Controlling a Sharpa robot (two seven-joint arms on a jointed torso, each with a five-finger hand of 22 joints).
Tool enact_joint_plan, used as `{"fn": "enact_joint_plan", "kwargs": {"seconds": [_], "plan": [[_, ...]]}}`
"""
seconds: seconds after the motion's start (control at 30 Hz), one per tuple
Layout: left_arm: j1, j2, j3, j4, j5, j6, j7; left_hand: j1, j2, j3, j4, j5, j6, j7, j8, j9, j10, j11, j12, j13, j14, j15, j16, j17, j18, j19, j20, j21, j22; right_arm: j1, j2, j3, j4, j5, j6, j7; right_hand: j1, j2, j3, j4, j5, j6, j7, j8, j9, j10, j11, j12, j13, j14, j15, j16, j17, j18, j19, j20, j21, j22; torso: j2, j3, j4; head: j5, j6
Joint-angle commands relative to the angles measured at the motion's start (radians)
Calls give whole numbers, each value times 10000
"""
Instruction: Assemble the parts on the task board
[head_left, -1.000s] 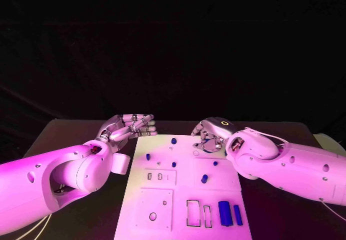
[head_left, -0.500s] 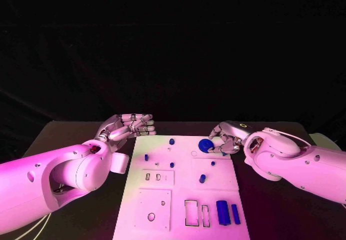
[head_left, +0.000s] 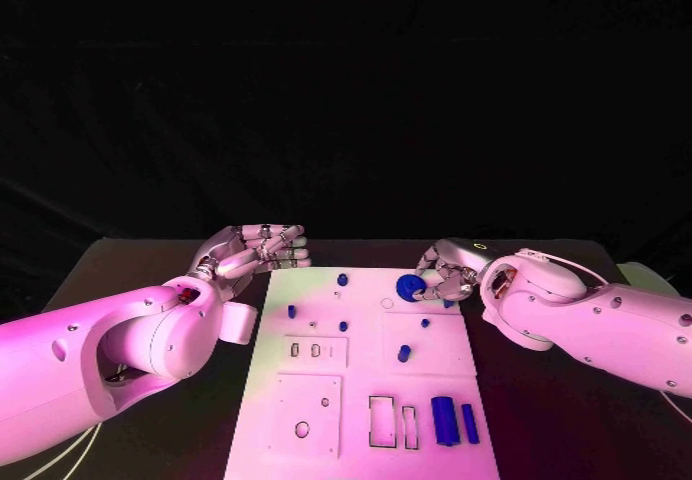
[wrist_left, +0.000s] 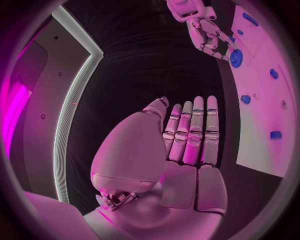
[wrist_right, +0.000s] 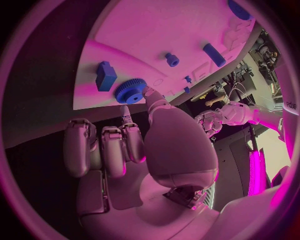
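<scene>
Right robot hand (head_left: 450, 272) touches blue gear (head_left: 411, 288) near task board's (head_left: 368, 420) far edge.

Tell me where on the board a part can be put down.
The board is bare along its left edge near the left hand, and between the pegs and the slots. The far right corner is crowded: the gear lies there with the right hand's fingers at its edge.
</scene>
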Motion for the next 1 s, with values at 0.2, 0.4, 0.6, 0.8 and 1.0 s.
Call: {"fn": "enact_joint_plan", "kwargs": {"seconds": [0.2, 0.4, 0.6, 0.8, 1.0], "plan": [[14, 11, 8, 17, 12, 198, 31, 7, -63, 43, 29, 12, 45, 58, -38, -13, 37, 29, -40, -8, 41, 40, -44, -9, 131, 50, -10, -43, -10, -3, 172, 3, -159, 47, 5, -118, 78, 38, 19, 75, 93, -99, 5, 68, 23, 55, 17, 75, 1021, 915, 67, 55, 2046, -160, 97, 6, 78, 477, 0, 4, -6, 1, -55], [14, 32, 8, 10, 12, 219, 21, 7, -63, 43, 29, 12, 45, 58, -38, -13, 37, 29, -40, -8, 41, 40, -44, -9, 131, 50, -10, -43, -10, -7, 325, 1, -274, -38, 140, -128, 84, 46, 22, 75, 98, -98, 5, 74, 25, 58, 16, 80, 1027, 915, 67, 55, 2044, -162, 102, 6, 83, 485, -5, 15, 1, 13, -85], [14, 32, 8, 0, 12, 231, 4, 7, -63, 43, 29, 12, 45, 58, -38, -13, 37, 29, -40, -8, 41, 40, -44, -9, 131, 50, -10, -43, -10, -33, 399, -3, -337, -223, 212, -152, 112, 66, 30, 74, 109, -72, -2, 114, 39, 63, 13, 91, 1041, 921, 66, 67, 2075, -169, 123, 7, 105, 521, -5, 13, 1, 43, -95], [14, 32, 8, -11, 12, 238, -8, 7, -63, 43, 29, 12, 45, 58, -38, -13, 37, 29, -40, -8, 41, 40, -44, -9, 131, 50, -10, -43, -10, -50, 438, -4, -409, -348, 267, -191, 152, 100, 49, 68, 118, -42, -11, 163, 55, 74, 6, 109, 1063, 923, 63, 71, 2083, -171, 131, 7, 113, 537, -5, 11, -1, 42, -112], [13, 34, 8, -13, 12, 252, -17, 14, -69, 57, 29, 10, 53, 60, -57, -11, 48, 31, -68, -6, 48, 43, -69, -9, 132, 48, -6, -52, -21, -78, 504, -8, -466, -417, 447, -211, 262, 182, 112, 29, 159, 19, -29, 261, 85, 95, -11, 139, 1101, 931, 51, 87, 2123, -184, 169, 0, 154, 604, -4, 12, -4, 36, -133]]}}
